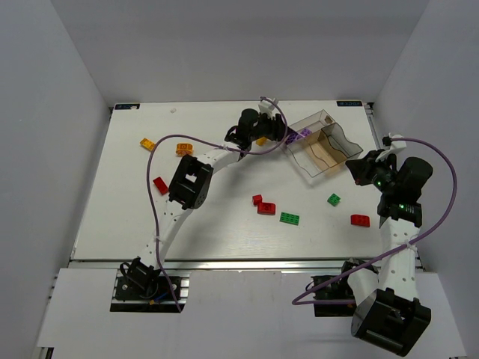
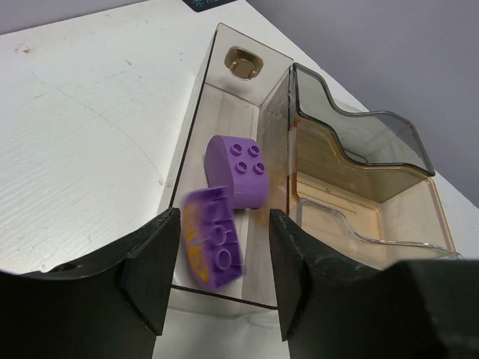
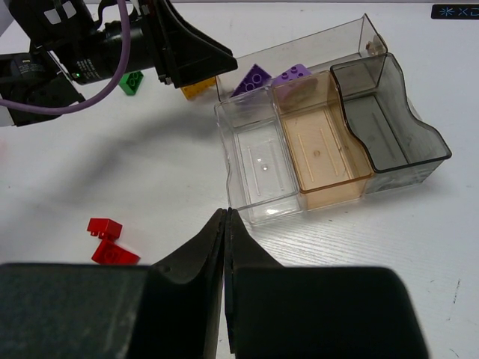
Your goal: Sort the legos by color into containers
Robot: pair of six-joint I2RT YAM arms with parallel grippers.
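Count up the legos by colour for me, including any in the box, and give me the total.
Purple legos: 2
Red legos: 4
Green legos: 3, one showing only in the right wrist view
Yellow or orange legos: 3, shades too close to split
Total: 12
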